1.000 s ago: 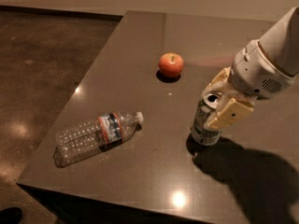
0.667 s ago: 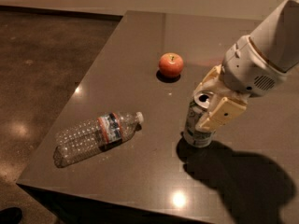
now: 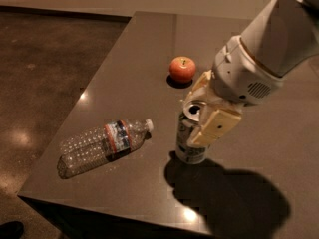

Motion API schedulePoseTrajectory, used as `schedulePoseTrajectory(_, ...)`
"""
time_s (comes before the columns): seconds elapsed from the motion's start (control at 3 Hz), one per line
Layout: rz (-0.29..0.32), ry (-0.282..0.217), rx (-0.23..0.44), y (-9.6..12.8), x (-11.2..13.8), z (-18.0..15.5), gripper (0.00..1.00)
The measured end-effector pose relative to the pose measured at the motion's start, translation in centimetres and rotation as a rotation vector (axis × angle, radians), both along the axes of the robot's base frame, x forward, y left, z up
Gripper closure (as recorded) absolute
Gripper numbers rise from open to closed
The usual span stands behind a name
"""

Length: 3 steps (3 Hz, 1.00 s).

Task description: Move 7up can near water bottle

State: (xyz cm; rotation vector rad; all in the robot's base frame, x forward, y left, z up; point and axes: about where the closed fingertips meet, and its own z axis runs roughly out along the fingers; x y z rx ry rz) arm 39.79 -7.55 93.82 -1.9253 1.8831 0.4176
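Dark glossy table (image 3: 149, 49), brown floor (image 3: 45, 59) past its left side. The gripper (image 3: 202, 118) is on the top half of the can (image 3: 188, 146), jaws drawn in on it. One cream finger (image 3: 217, 126) lies across the can's near side, the other sits behind the rim. I read that as pinching the can, not spread wide. The can is upright with its silver top showing between the fingers. I can't tell if its base rests on the table or hangs just off it.

The white arm (image 3: 264, 54) runs up and away from the can, toward the top corner of the view. The apple (image 3: 182, 68) sits behind the can, apart from it. The bottle (image 3: 102, 144) lies on its side camera-left of the can, near but not touching, with its white cap end pointing at the can.

My judgement is that I'm mid-carry, with a short gap left to close. To do it well:
- Keep the can low and upright.
- Travel straight from where the can is toward the bottle cap.
- Stop just short of touching, since a lying bottle will likely roll if bumped.
- Seat the can flat before spreading the jaws.
- Back off on the side away from the bottle.
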Motion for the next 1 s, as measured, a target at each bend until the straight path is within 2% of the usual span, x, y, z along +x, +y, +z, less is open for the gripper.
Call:
schedulePoseTrajectory(0.33, 0.019, -0.018, 0.014, 1.6, 0.1, -0.4, 1.0)
schedulePoseTrajectory(1.0, 0.058, -0.008, 0.055, 4.4, 0.7, -2.1, 1.0)
